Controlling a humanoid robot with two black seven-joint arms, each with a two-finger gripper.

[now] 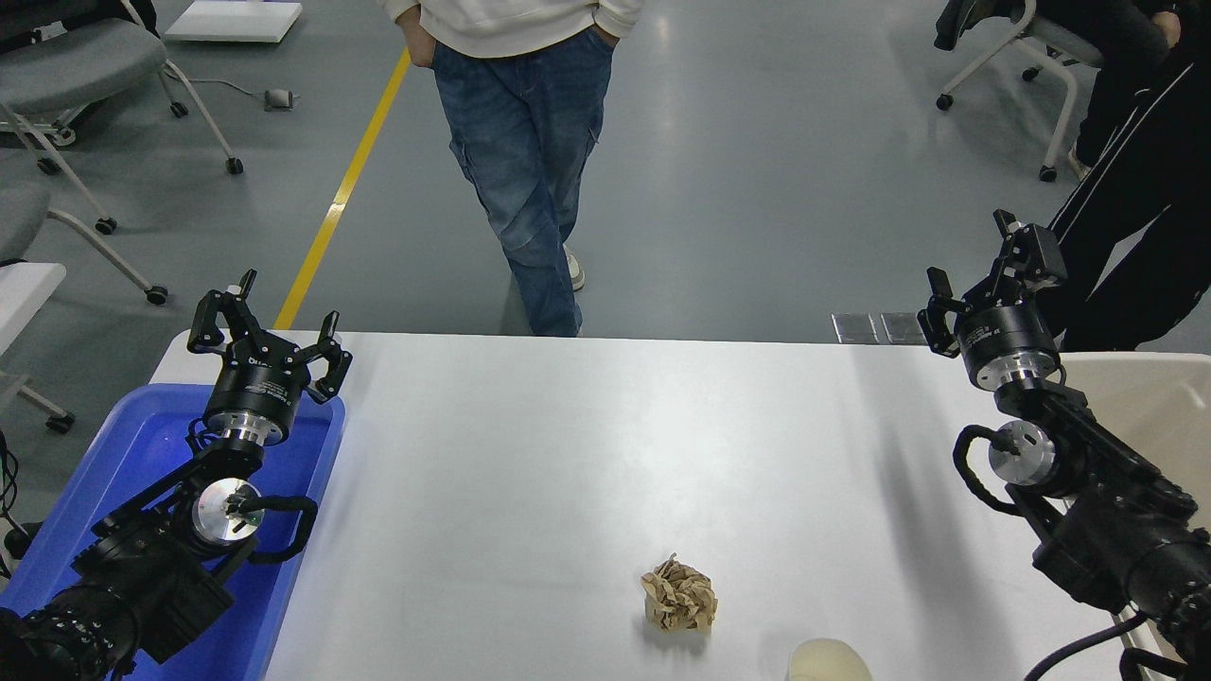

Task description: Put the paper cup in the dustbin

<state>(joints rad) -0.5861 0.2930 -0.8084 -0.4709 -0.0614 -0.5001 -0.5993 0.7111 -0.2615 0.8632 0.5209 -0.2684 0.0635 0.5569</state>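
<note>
The paper cup (829, 660) is cream-white and stands at the table's near edge, partly cut off by the bottom of the picture. The dustbin (1166, 383) is beige and sits at the table's right end, largely hidden behind my right arm. My right gripper (979, 270) is open and empty, raised over the table's far right corner, beside the dustbin and far from the cup. My left gripper (270, 329) is open and empty, parked above the far end of a blue tub at the lower left.
A crumpled brown paper ball (678, 596) lies on the white table (587, 454), just left of the cup. The bright blue tub (142, 445) fills the table's left end. A person in jeans (530, 170) stands at the far side, and another in black (1145, 189) stands at the right.
</note>
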